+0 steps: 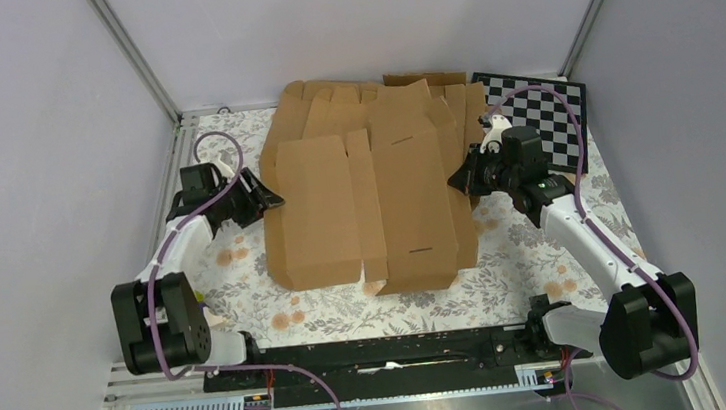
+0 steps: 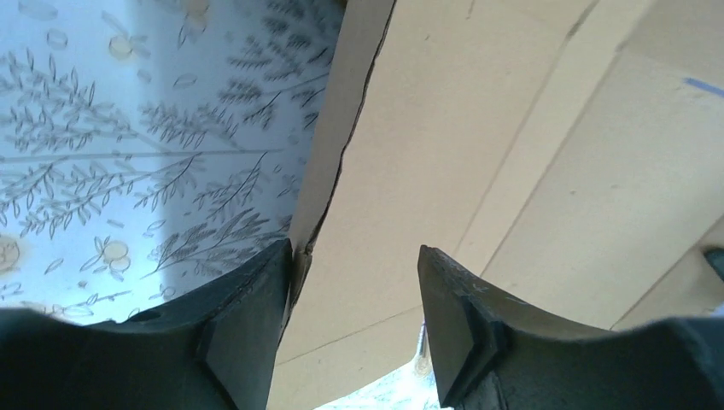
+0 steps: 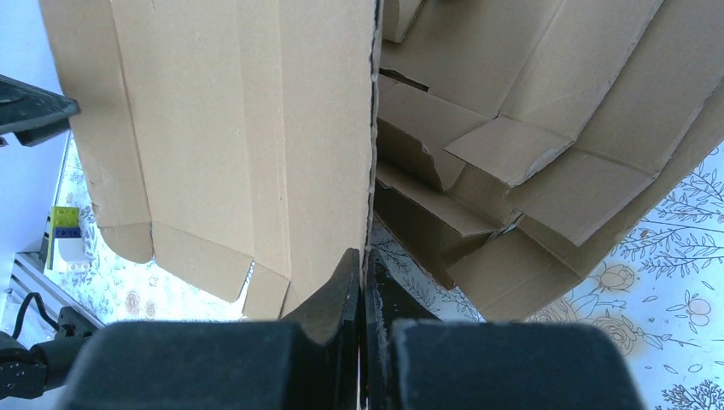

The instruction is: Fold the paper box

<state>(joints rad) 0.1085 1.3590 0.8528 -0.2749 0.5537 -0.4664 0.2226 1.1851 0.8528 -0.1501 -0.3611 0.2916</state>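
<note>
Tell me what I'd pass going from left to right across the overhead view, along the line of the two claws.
In order: left gripper → paper box → right gripper → checkerboard.

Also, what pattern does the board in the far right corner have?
A black-and-white checkerboard pattern; the top external view shows it best.

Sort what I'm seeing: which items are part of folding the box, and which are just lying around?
In the job:
paper box, the top sheet
left gripper, open around its left edge
right gripper, shut on its right edge

Lying about:
pile of flat blanks, behind and under it
checkerboard
floral cloth
</note>
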